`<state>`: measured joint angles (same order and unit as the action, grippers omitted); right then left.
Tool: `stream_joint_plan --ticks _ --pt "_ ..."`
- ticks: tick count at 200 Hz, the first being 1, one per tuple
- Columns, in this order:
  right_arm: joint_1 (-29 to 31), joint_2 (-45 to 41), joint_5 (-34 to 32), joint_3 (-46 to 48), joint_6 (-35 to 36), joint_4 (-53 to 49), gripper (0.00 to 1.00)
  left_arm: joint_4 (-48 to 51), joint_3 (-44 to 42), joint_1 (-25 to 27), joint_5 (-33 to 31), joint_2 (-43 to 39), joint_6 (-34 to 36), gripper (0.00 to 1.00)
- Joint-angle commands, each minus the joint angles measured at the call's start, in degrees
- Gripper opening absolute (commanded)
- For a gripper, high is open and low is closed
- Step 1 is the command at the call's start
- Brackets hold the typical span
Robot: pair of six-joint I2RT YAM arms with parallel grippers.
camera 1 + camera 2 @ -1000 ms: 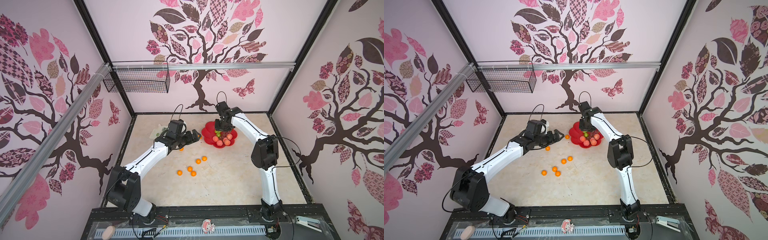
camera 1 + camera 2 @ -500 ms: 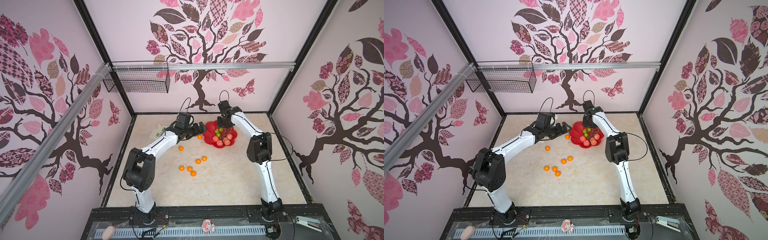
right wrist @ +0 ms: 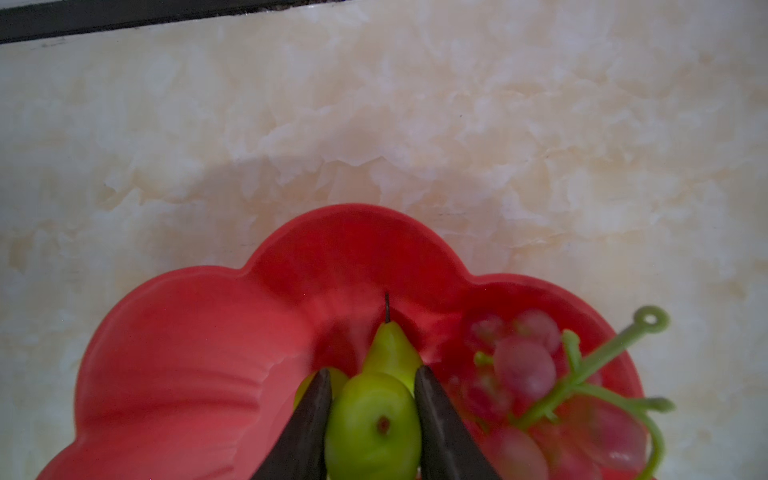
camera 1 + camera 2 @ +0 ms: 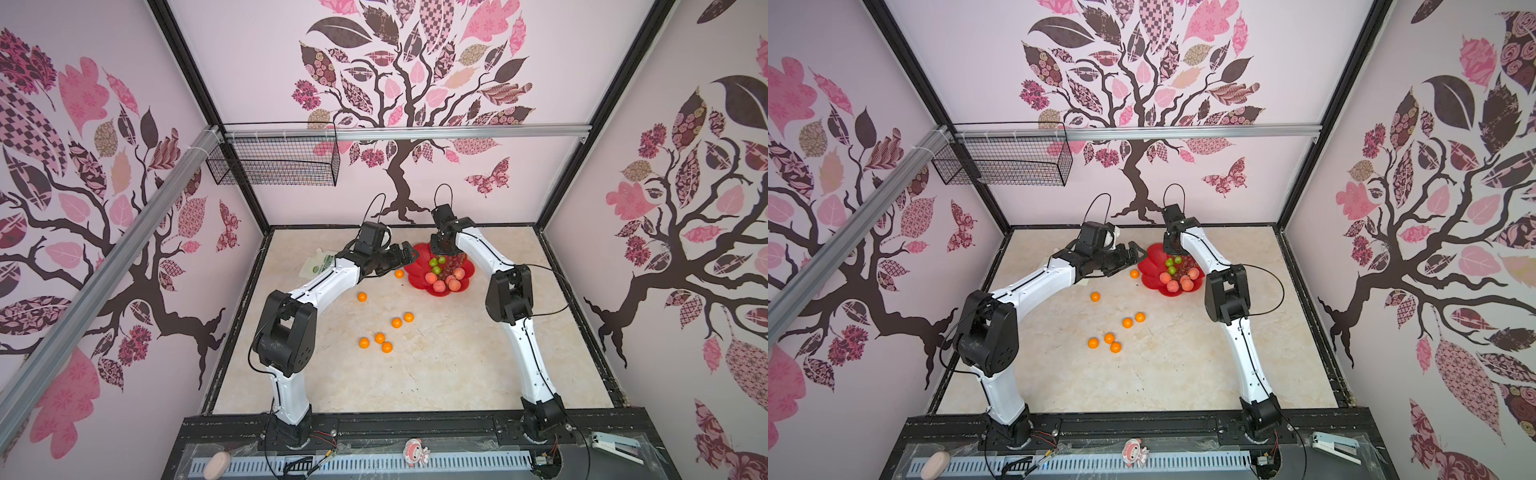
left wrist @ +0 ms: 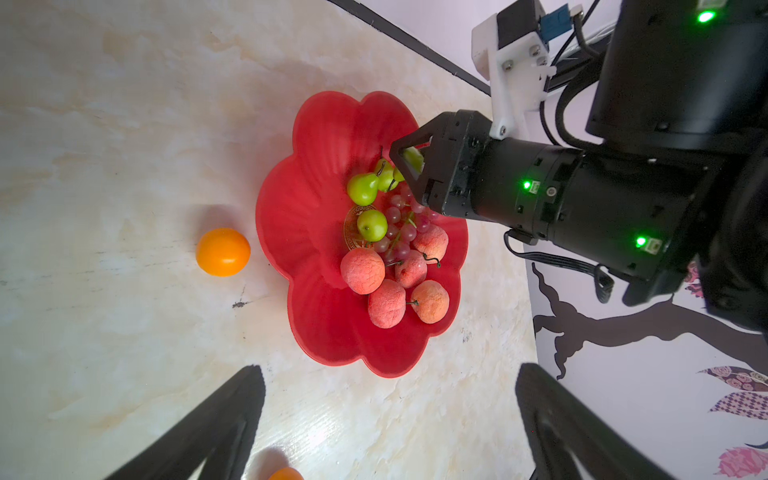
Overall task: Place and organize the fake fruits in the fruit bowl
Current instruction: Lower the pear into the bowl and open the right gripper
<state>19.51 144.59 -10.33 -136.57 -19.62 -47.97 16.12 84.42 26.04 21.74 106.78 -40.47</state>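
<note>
The red scalloped fruit bowl [image 4: 419,277] [image 4: 1152,277] stands at the back of the table. In it lie green pears [image 5: 363,189], pink peaches [image 5: 362,270] and a grape bunch [image 5: 401,228]. My right gripper [image 3: 372,372] hangs over the bowl's far part, shut on a green pear [image 3: 374,419]; in both top views it [image 4: 442,249] [image 4: 1173,249] points down into the bowl. My left gripper [image 5: 390,370] is open and holds nothing, just left of the bowl's rim [image 4: 405,254]. Several orange balls lie on the table, one [image 4: 399,274] [image 5: 223,252] beside the bowl.
A white pouch with a green label [image 4: 318,264] lies under my left forearm. More orange balls [image 4: 379,338] sit mid-table. A black wire basket [image 4: 274,162] hangs on the back rail. The back wall stands close behind the bowl.
My left arm has swung in and its open gripper has moved right, up to the bowl's rim. My right gripper has stayed over the bowl, still shut on the pear.
</note>
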Motion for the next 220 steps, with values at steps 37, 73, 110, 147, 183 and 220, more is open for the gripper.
stream_joint_plan --ticks 37,73,110,147,183,220 --pt "-0.43 3.15 -1.46 -2.59 1.13 1.26 0.37 -1.01 2.92 0.34 1.20 2.20 0.21 0.98" --pt "-0.44 3.72 -1.19 -2.84 1.35 1.35 0.39 -1.08 3.29 0.36 1.65 2.88 -0.20 0.98" --pt "-0.44 4.38 -1.08 -4.05 1.59 0.77 0.40 -0.75 4.08 0.32 1.81 3.23 -0.06 0.98" --pt "-0.46 3.43 -0.67 -5.01 1.63 0.33 0.40 0.26 4.44 0.37 1.81 2.89 0.30 0.98" --pt "-0.48 -0.45 0.25 -4.51 1.04 0.03 0.40 1.35 2.60 0.58 0.64 -0.20 1.10 0.98" --pt "-0.44 -7.92 2.34 0.70 -0.87 2.24 0.41 1.60 -2.15 0.78 -2.05 -5.52 1.27 0.98"
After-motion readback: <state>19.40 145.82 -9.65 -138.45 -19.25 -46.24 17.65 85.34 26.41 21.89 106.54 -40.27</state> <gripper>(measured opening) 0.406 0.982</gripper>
